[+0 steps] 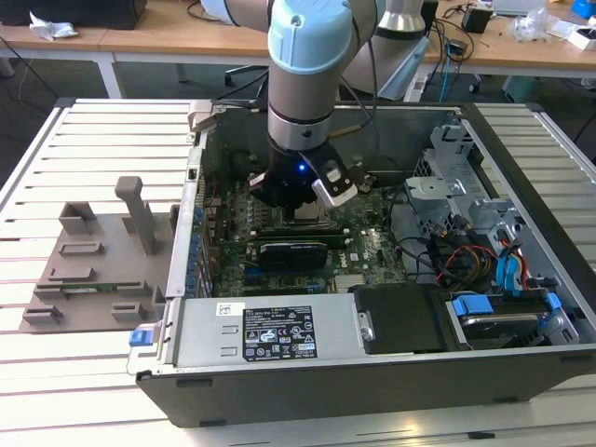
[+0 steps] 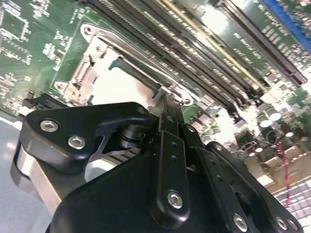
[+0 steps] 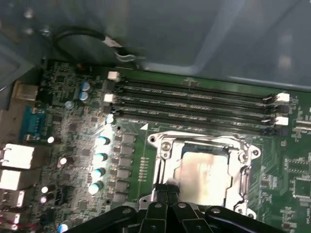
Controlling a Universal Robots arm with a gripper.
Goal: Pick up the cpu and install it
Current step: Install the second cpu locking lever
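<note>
Cpu (image 3: 204,172) seated in socket frame (image 3: 245,170), fingers (image 3: 167,194) closed together at its edge, holding nothing

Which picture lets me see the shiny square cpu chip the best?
The first wrist view: the cpu lies flat inside its metal socket frame, seen from above. The second wrist view shows it slanted, glaring and partly behind the gripper. In the exterior view the arm covers that spot.
</note>
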